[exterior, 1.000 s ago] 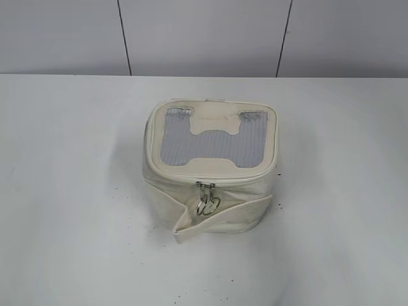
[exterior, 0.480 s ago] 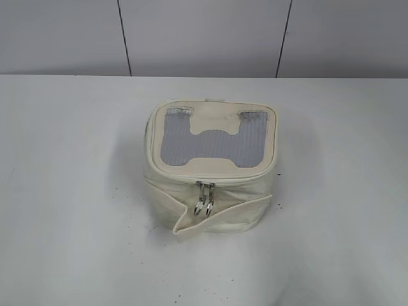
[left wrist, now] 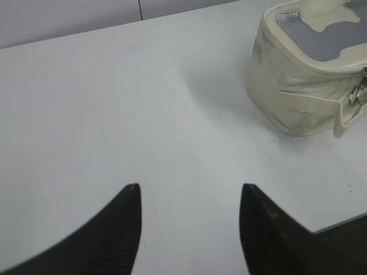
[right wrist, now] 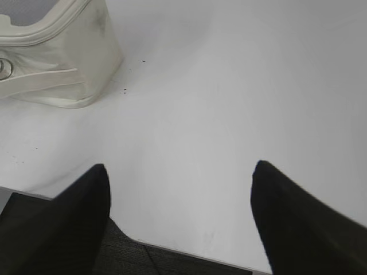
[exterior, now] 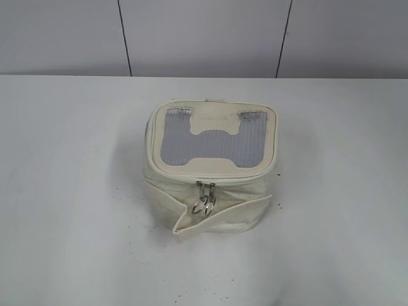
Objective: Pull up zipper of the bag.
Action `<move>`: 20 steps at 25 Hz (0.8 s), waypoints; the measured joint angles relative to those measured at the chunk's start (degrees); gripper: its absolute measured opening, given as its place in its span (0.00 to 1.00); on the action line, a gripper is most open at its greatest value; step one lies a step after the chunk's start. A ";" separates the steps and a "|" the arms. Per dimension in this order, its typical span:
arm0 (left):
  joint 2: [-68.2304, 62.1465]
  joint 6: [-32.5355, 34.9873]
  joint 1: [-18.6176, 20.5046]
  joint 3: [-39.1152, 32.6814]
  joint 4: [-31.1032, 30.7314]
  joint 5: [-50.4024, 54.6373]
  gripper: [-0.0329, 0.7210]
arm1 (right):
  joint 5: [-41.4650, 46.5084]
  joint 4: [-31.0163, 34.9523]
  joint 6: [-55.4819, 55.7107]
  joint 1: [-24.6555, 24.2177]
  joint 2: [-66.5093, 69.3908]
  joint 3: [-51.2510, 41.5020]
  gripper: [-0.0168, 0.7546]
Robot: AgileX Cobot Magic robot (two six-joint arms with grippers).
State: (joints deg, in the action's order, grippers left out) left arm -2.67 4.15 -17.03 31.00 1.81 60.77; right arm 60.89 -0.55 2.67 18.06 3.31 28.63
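The cream-white boxy bag (exterior: 210,191) stands mid-table, its cream top with the grey ribbed H patch facing up. The zipper (exterior: 191,180) runs under the lid rim; its two silver ring pulls (exterior: 204,199) hang together at the front over the wide strap. The bag also shows at the top right of the left wrist view (left wrist: 298,86) and the top left of the right wrist view (right wrist: 63,63). My left gripper (left wrist: 189,195) is open and empty over bare table, well to the bag's left. My right gripper (right wrist: 179,172) is open and empty near the table's front edge, to the bag's right. Neither arm shows in the exterior view.
The white table (exterior: 76,191) carries a few dark specks near the bag. A grey panelled wall (exterior: 204,38) stands behind it. The table's front edge (right wrist: 189,255) shows in the right wrist view, with dark floor below.
The ring pulls have swung slightly and settled closer together. The bag has not moved. No arm enters the exterior view.
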 joint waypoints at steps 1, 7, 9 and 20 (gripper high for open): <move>0.00 0.09 0.00 0.00 0.00 -0.07 0.60 | 0.00 0.08 -0.08 0.00 0.00 0.00 0.79; -0.05 0.07 0.00 0.00 0.25 -0.11 0.60 | -0.09 0.15 -0.31 0.00 0.00 0.00 0.79; -0.23 0.07 0.00 0.00 0.25 -0.14 0.60 | -0.06 0.15 -0.32 0.00 0.00 0.00 0.79; -0.44 0.11 0.00 0.00 0.30 -0.31 0.60 | -0.12 0.20 -0.37 0.00 0.00 0.00 0.79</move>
State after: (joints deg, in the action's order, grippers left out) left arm -3.11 4.26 -17.03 31.00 2.11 60.46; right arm 60.77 -0.34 2.30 18.06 3.31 28.63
